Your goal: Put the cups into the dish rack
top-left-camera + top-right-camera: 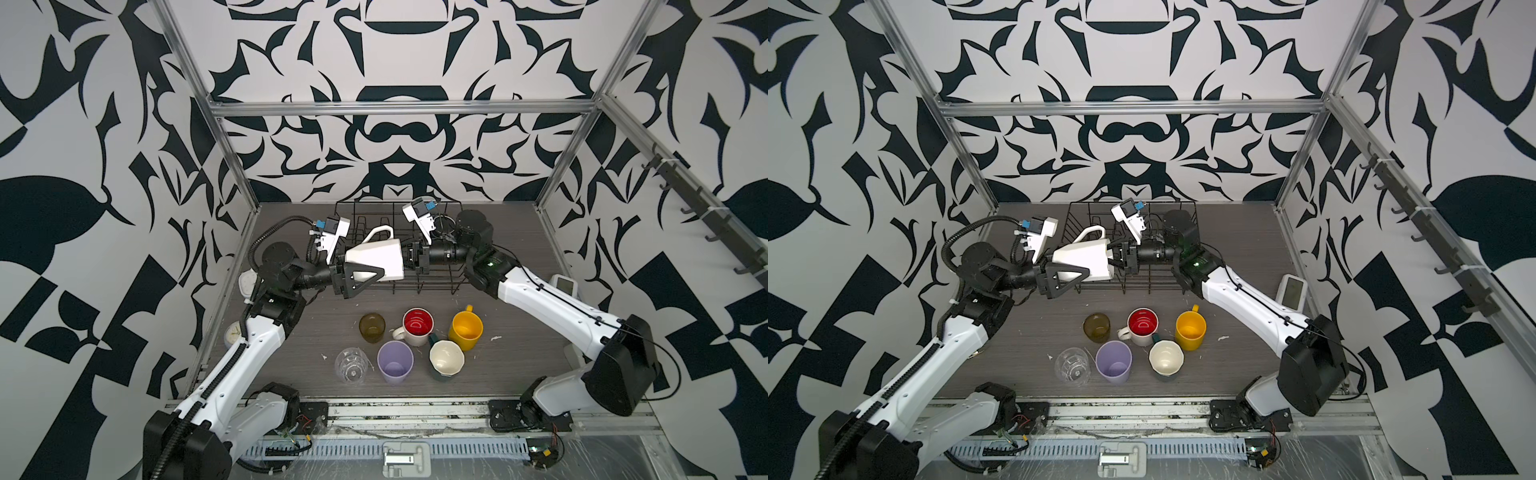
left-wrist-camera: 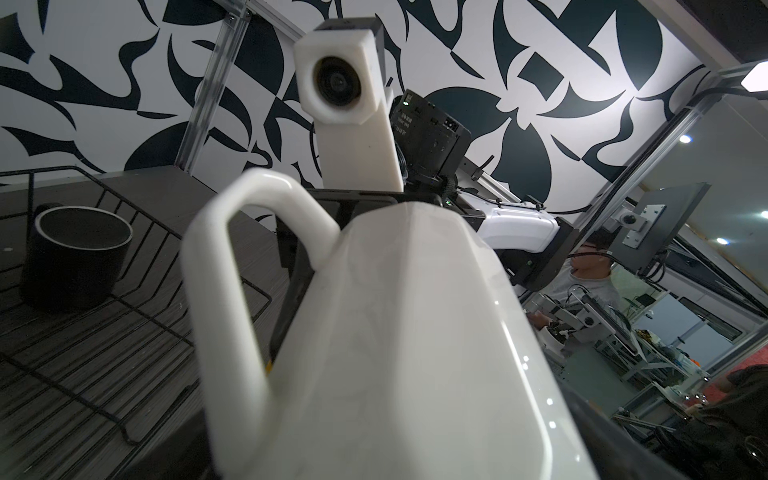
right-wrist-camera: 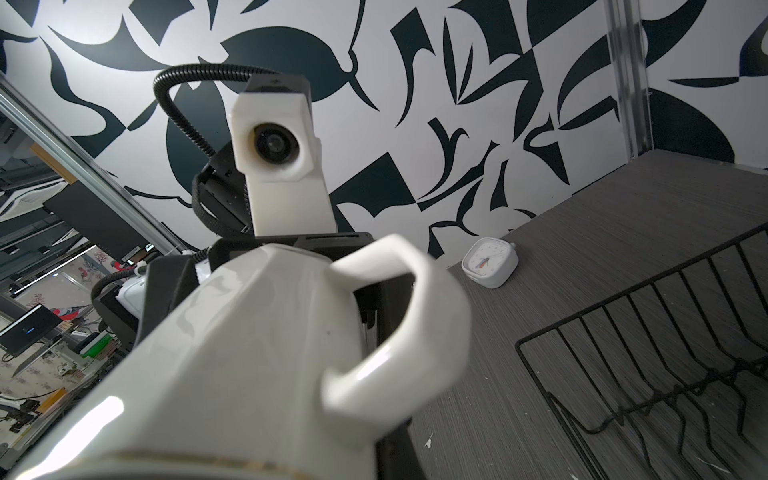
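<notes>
A white mug (image 1: 376, 259) (image 1: 1086, 259) hangs on its side above the front left of the black wire dish rack (image 1: 440, 282) (image 1: 1154, 284). My right gripper (image 1: 409, 257) is shut on its rim. My left gripper (image 1: 368, 259) is open, its fingers standing on either side of the mug's base end. The mug (image 2: 395, 332) (image 3: 249, 353) fills both wrist views and hides the jaws. A black mug (image 2: 79, 257) stands in the rack. On the table in front stand an amber glass (image 1: 372, 327), red-inside mug (image 1: 417, 326), yellow mug (image 1: 466, 331), clear glass (image 1: 352, 365), lilac tumbler (image 1: 395, 361) and teal mug (image 1: 446, 359).
A white clock (image 1: 248, 282) (image 3: 490, 262) lies at the table's left edge, and a second one (image 1: 232, 334) lies nearer the front. A white timer (image 1: 565, 286) sits at the right edge. Aluminium frame posts stand at the back corners.
</notes>
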Controlling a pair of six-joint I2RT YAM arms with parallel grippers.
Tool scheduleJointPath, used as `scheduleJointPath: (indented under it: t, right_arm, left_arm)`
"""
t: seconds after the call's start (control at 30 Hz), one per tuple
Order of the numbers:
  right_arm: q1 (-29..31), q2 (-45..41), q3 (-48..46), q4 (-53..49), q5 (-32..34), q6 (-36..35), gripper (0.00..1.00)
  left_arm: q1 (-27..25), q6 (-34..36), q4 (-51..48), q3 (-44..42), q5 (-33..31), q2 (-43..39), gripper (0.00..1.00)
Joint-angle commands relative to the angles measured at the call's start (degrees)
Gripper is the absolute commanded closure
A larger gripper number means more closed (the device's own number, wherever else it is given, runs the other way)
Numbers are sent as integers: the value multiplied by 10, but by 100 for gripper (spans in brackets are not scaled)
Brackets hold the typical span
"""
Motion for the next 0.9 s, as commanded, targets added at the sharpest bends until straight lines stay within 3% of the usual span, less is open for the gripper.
scheduleJointPath:
  t: [0.0, 0.47, 0.87]
  right_arm:
    - [5, -26, 9, 63, -18, 10, 100]
    - [5, -24, 6, 64, -21, 21, 100]
    - [5, -8, 9, 62, -18, 35, 100]
  left_arm:
    - [0, 17, -7, 18, -6, -4, 1]
    - [1, 7, 26, 23, -1, 8, 3]
    - [0, 6, 43, 22, 1, 4, 28]
